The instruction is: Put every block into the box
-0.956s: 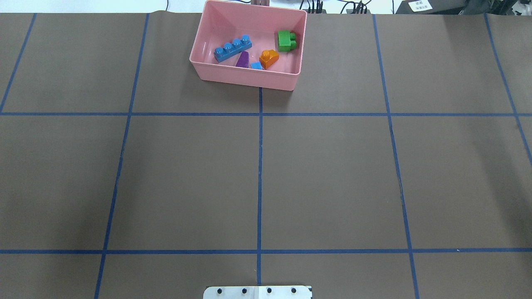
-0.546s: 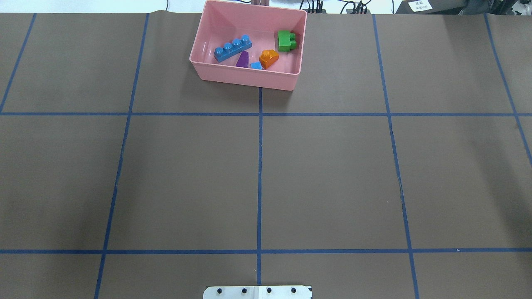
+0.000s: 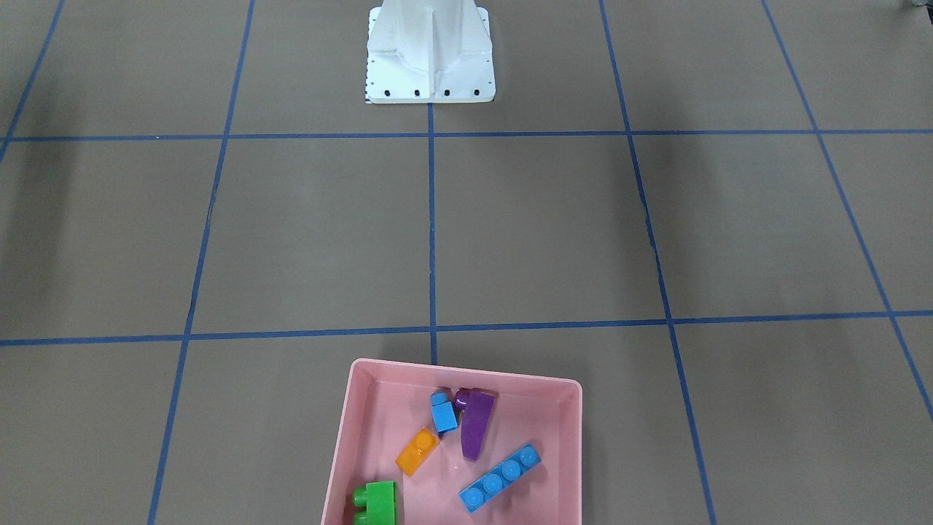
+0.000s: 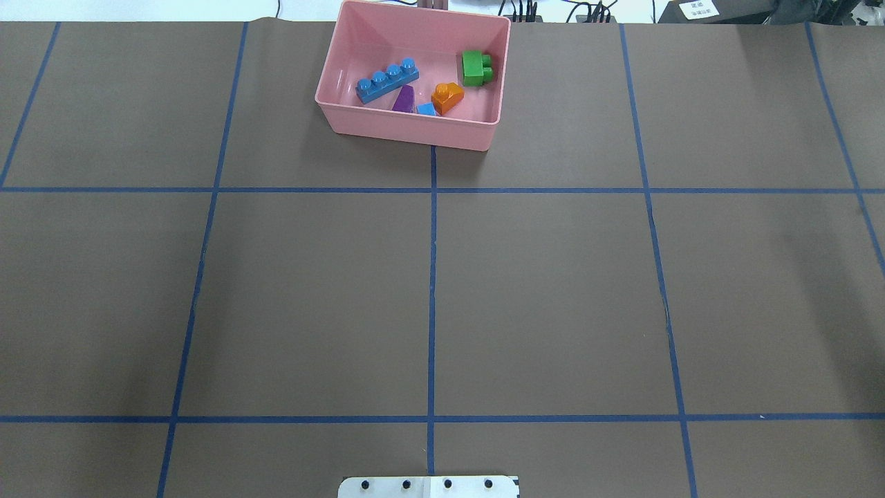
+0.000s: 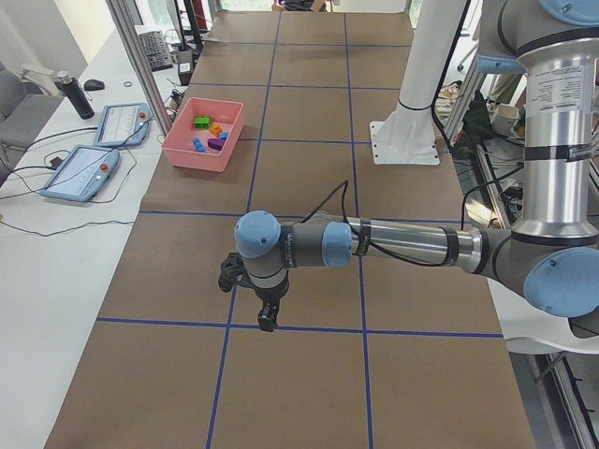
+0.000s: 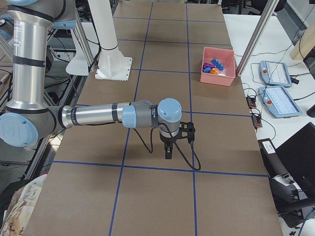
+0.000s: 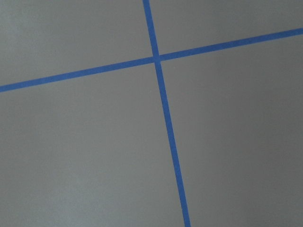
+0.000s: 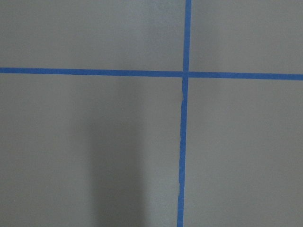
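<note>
The box [image 4: 408,131] sits at the table's [image 4: 553,290] far edge, astride the centre tape line [image 4: 432,277]. Inside lie the blue bar [image 4: 387,81], purple block [image 4: 404,100], small blue block [image 4: 426,109], orange block [image 4: 448,97] and, by its right wall, the green block [image 4: 474,69]. The left gripper [image 5: 267,316] and right gripper [image 6: 168,151] hang over opposite table ends, well apart from the box. I cannot tell whether either is parted or closed.

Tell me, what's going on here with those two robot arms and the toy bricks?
The job of putting toy bricks into the pink box looks finished. The long blue bar, green brick, orange brick, purple sloped brick and small blue brick all lie inside it. Nothing is handling them: the left pincer and right pincer each hang over the table, far from the box. Whether they are open or shut cannot be told.
</note>
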Controlling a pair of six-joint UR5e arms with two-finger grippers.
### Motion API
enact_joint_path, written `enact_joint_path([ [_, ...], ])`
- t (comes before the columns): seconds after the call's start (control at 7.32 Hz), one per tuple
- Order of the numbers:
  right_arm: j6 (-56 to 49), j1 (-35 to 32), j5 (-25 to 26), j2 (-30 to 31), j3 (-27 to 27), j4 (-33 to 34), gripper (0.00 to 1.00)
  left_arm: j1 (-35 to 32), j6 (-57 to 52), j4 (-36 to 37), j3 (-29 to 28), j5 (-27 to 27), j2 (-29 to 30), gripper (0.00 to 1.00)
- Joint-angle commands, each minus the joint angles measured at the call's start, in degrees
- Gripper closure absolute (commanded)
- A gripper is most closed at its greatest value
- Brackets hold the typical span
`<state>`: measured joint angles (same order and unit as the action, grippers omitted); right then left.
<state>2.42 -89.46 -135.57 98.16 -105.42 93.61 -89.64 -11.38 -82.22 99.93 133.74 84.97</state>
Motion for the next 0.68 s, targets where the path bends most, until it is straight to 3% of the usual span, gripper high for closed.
enact_joint_path([
  [0.0,-0.5,0.5,4.2,0.2,-0.1,0.1,0.0,-0.3,0.3,0.4,0.2,0.0,-0.5,0.0],
  [0.55,-0.5,3.3,6.8,0.4,-0.3,4.0,0.0,-0.1,5.8,0.2,0.0,0.4,0.0,0.0],
])
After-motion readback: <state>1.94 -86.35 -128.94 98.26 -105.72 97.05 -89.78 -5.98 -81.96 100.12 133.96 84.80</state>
